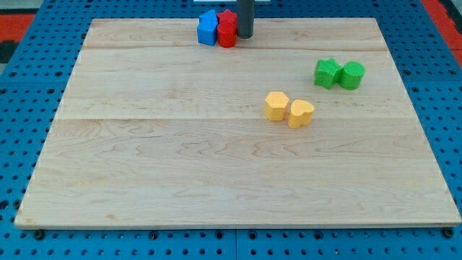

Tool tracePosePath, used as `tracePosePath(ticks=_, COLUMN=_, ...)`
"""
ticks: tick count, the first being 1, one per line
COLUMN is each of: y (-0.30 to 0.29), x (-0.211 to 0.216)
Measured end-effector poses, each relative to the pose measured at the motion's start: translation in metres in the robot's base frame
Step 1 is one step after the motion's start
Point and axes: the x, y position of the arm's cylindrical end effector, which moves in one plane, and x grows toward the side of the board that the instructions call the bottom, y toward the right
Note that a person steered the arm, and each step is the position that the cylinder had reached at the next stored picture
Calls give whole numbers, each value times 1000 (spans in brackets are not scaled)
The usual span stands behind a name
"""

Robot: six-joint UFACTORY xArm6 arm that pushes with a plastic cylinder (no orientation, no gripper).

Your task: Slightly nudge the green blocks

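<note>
Wooden board: pale, light-grained table top [216, 166] of joined planks, filling most of the view, resting on a blue perforated base [29, 238].
Rod: straight dark cylinder coming down from the view's top edge, with my tip [245, 37] on the board near its top edge; there is no claw on this arm, so nothing opens, closes or holds.
Green blocks, position: two pieces at the view's right, well apart from my tip, lying below and to the right of it; bare wood lies between.
Green blocks, look: green star-like block [327, 73] with a notched outline, touching the green rounded block [352, 75] on its right; both bright green, sitting flat.
Yellow blocks: yellow six-sided block [276, 105] and yellow rounded block [300, 113], side by side and touching, near the board's middle, below and left of the green pair.
Blue blocks: blue triangular block behind a blue cube-like block [208, 28] at the view's top, left of the rod.
Red blocks: red blocks [227, 29], exact shapes unclear, between the blue pieces and my tip, just beside the rod.
</note>
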Motion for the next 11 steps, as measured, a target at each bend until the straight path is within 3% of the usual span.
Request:
tracePosePath(ticks=2, y=43, x=-16)
tracePosePath(ticks=6, y=58, x=-29)
tracePosePath(ticks=8, y=175, x=-18)
tracePosePath(ticks=9, y=237, x=20)
tracePosePath(ticks=10, y=250, x=91)
tracePosePath(ticks=11, y=241, x=127)
